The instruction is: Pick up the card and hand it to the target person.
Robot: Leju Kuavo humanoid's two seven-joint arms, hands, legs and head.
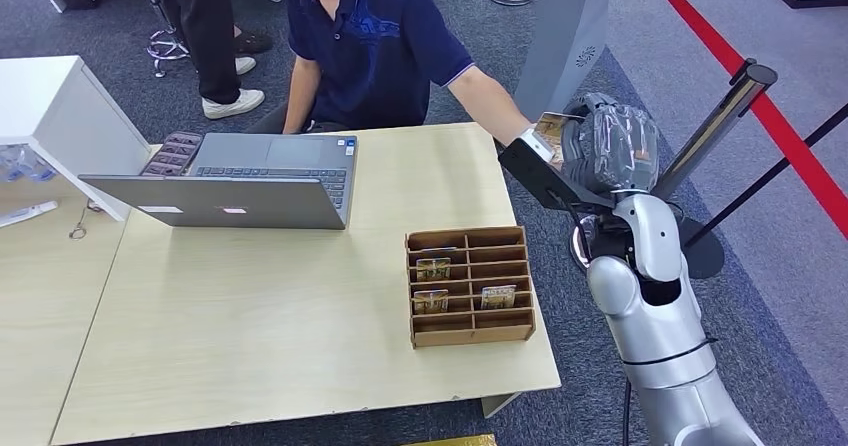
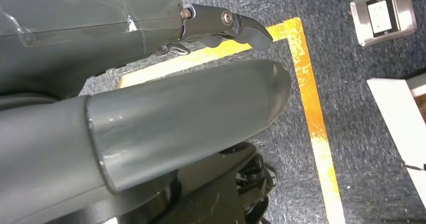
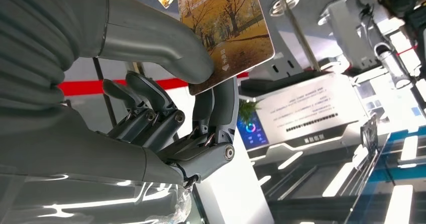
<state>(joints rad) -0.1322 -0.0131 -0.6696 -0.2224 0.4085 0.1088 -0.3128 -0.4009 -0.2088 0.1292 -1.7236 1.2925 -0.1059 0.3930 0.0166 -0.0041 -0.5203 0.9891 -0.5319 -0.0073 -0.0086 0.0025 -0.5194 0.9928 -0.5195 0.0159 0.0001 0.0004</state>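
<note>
Right wrist view: the right hand [image 3: 166, 108] is pinching the card [image 3: 226, 30] by one edge, offering it far right of the tabletop [image 1: 260, 306]; that shallow hold is risking a slip if the person's hand [image 1: 535, 136] is tugging early.

A pale wooden desk [image 1: 250, 306] stood on dark grey carpet [image 1: 690, 56], with a second desk [image 1: 30, 296] touching its left side. A red barrier belt ran above the carpet at the right. Yellow tape [image 2: 314, 118] marked the floor beside a metal floor socket [image 2: 383, 14].
</note>
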